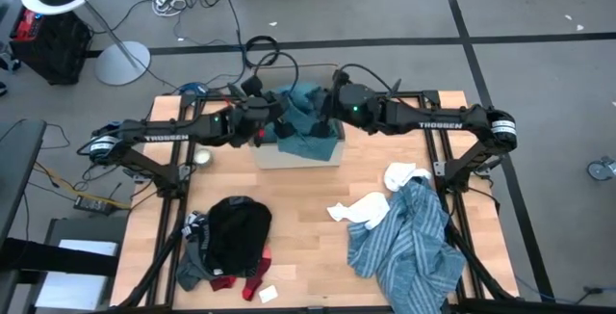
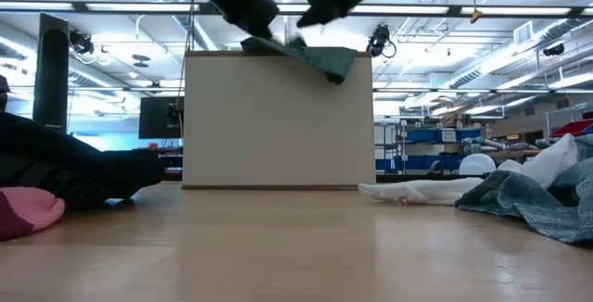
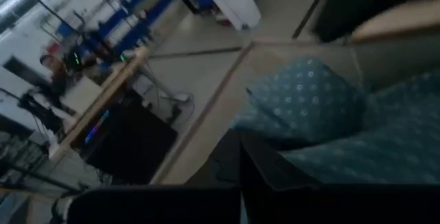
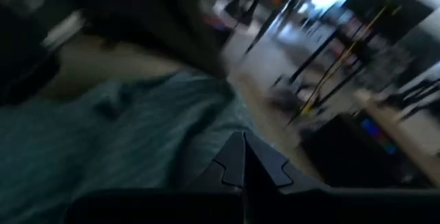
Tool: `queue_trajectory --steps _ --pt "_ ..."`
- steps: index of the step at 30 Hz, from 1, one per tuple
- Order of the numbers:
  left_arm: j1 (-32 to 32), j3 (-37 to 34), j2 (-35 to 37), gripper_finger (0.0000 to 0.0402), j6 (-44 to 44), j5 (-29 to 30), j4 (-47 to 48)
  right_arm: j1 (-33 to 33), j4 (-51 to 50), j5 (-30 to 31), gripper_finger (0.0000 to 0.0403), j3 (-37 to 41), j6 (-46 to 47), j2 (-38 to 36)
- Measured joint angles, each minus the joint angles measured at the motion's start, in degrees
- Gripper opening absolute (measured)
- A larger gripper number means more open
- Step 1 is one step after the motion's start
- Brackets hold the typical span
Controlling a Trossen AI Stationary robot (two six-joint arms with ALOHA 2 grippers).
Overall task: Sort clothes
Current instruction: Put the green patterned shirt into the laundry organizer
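high: overhead, straight down, far, whole table (image 1: 318,208) + both arms | low: table-top lvl, level across to room, near box (image 2: 278,121) | L/R wrist: fwd, v. close on teal garment (image 3: 323,107) | shared: box + teal garment in high & low

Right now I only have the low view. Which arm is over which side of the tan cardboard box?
Observer: From above, the left tool is at the tan cardboard box's left side and the right tool at its right. Both are shut.
Operator: How much teal cloth is inside?
Observer: The crumpled teal cloth covers most of the box's opening.
Operator: How far does the striped shirt reach?
Observer: The blue-white striped shirt spreads to the table's near right corner.
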State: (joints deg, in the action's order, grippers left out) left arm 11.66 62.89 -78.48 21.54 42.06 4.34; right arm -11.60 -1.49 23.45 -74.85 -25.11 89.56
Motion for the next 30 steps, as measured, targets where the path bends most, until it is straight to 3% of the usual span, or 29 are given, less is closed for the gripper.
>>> queue_trajectory --steps 5,8,10,15,21,26,30 --pt "-0.1 0.0 1.3 0.0000 -2.9 -0.4 6.2 0.0 -6.8 -0.4 0.0000 0.0 5.0 -0.2" --pt "-0.1 0.0 4.3 0.0000 -7.8 -4.3 10.2 0.2 -7.3 -2.5 0.0000 0.0 5.5 -1.3" --pt "-0.1 0.0 7.3 0.0000 -11.0 -9.6 13.6 0.3 -7.3 -7.2 0.0000 0.0 7.9 -2.4" --pt "-1.2 0.0 14.8 0.0000 -16.4 -20.9 21.6 -2.4 -7.5 -26.6 0.0000 0.0 16.4 -3.8" --pt "-5.2 -0.4 22.9 0.0000 -21.2 -24.1 30.1 -4.8 -8.7 -32.7 0.0000 -1.7 22.8 -0.2" --pt "-8.9 -6.4 31.0 0.0000 -26.2 -22.9 30.1 -4.9 -14.5 -33.7 0.0000 -12.0 23.4 7.3" --pt "-10.8 -12.6 37.7 0.0000 -30.9 -22.5 29.2 -5.7 -27.5 -33.6 0.0000 -23.9 23.8 16.3"
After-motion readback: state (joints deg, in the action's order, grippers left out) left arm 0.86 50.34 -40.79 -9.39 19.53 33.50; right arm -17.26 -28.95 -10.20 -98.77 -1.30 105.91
